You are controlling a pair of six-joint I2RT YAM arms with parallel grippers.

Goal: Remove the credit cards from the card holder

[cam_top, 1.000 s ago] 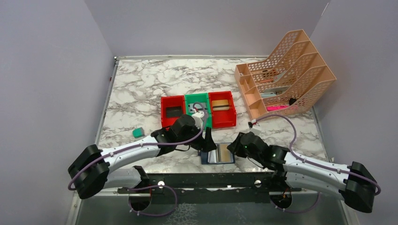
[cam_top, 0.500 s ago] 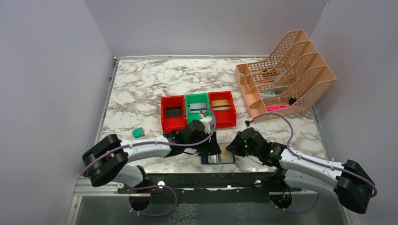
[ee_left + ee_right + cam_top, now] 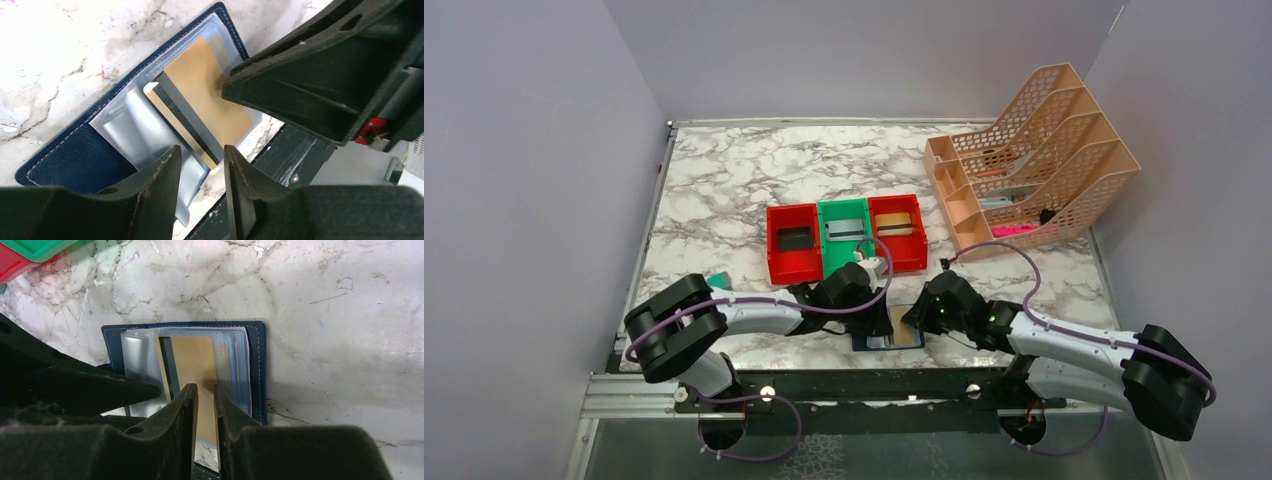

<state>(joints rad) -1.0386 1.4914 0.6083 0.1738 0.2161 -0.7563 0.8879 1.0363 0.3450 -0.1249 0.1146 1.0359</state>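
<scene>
The navy card holder (image 3: 890, 341) lies open at the table's near edge, with clear inner pockets (image 3: 131, 131). A gold card (image 3: 207, 95) with a dark stripe sits partly out of a pocket and also shows in the right wrist view (image 3: 197, 362). My left gripper (image 3: 202, 159) hovers over the holder's (image 3: 55, 162) near edge, jaws a little apart and empty. My right gripper (image 3: 205, 390) is nearly closed, tips down on the gold card, holder (image 3: 259, 370) beneath. In the top view the left gripper (image 3: 879, 320) and right gripper (image 3: 913, 318) meet over the holder.
A red bin (image 3: 776, 262) with a black card, a green bin (image 3: 841, 209) with a silver card and a red bin (image 3: 914, 262) with a tan card stand behind the holder. A teal block (image 3: 718, 278) peeks out by the left arm. A peach file rack (image 3: 1034, 150) stands far right.
My left gripper has swung down and right from near the green bin onto the holder. My right gripper has stayed at the gold card.
</scene>
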